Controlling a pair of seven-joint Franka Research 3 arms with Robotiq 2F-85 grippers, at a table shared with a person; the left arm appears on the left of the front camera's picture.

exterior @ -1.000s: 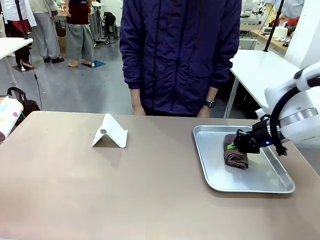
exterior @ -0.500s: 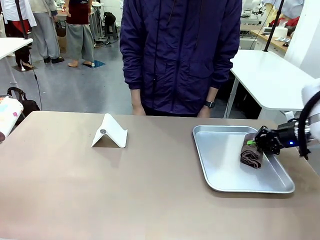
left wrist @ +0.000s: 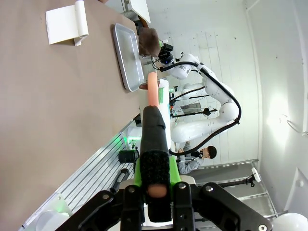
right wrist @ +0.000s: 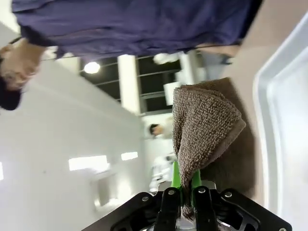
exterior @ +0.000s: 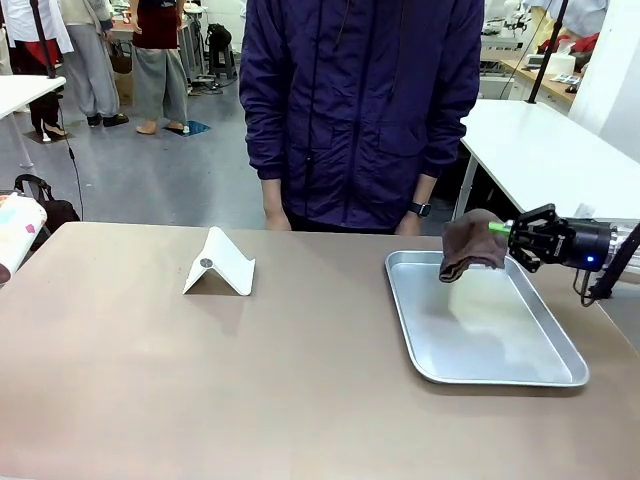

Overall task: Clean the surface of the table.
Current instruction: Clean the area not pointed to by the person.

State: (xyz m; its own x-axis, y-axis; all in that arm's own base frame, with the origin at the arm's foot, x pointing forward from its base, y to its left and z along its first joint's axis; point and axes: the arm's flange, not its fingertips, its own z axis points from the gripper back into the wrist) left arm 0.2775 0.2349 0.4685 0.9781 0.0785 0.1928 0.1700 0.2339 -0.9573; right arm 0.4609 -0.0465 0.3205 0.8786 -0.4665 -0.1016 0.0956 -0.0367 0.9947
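The tan-brown table (exterior: pixel 250 380) spreads across the front view. My right gripper (exterior: pixel 502 236) hovers over the far side of the silver tray (exterior: pixel 500 372), shut on a brown cloth (exterior: pixel 468 246) that hangs clear of the tray. In the right wrist view the cloth (right wrist: pixel 204 122) bunches above the right gripper (right wrist: pixel 185 182), with the tray (right wrist: pixel 284 125) at the right. My left gripper (left wrist: pixel 155 171) is shut on a slim black thing with a peach-coloured end (left wrist: pixel 153 120), off the table's side. Beyond it lie the table (left wrist: pixel 53 106), the tray (left wrist: pixel 126 57) and the cloth (left wrist: pixel 149 41).
A white folded stand (exterior: pixel 220 263) sits at the table's far left part. A person in a dark blue jacket (exterior: pixel 360 110) stands at the far edge, hands down. A white thing with coloured dots (exterior: pixel 15 232) shows at the left edge. White-topped tables (exterior: pixel 530 150) stand behind.
My right gripper has drawn the brown cloth to the right across the tray, then lifted it off; the cloth now hangs in the air above the tray's far side.
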